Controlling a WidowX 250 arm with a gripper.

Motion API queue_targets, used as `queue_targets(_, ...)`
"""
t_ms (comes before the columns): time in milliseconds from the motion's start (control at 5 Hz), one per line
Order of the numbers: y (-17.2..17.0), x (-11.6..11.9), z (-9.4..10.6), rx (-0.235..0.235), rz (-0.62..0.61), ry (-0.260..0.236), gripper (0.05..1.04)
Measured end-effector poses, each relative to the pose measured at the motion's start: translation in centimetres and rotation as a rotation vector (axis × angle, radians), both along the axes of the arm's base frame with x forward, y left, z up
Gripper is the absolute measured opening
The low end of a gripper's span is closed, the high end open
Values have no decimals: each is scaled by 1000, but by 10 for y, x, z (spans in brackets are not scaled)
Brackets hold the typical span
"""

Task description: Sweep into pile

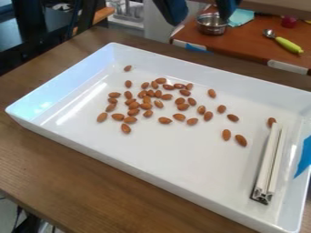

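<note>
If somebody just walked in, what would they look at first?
Probably the big white tray in the middle, with lots of brown almonds scattered inside it, thickest left of the middle. Next, maybe the long pale bar lying at the tray's right side, or the dark claw hanging at the top edge. The bright yellow-green handle on the counter at the upper right might catch their eye too.

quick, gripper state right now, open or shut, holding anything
Gripper: open, jaws wide apart at the top edge, nothing between them.
</note>
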State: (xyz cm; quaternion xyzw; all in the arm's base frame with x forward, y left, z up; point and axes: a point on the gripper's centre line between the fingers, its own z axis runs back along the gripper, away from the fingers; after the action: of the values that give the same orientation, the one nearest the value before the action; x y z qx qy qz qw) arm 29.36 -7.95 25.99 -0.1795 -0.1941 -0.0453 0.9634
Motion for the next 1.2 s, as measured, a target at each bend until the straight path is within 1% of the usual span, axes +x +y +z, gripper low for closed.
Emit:
queue_targets(200,1,1,-14,10,7,48,1000)
queue_targets(400,-24,14,-56,92,69,174,1000)
queue_targets(600,-37,38,-68,126,157,206,1000)
queue_targets(800,-50,49,-83,158,189,224,1000)
queue_targets(1000,-56,56,-98,186,215,221,1000)
queue_targets(1200,-63,65,-106,186,226,180,1000)
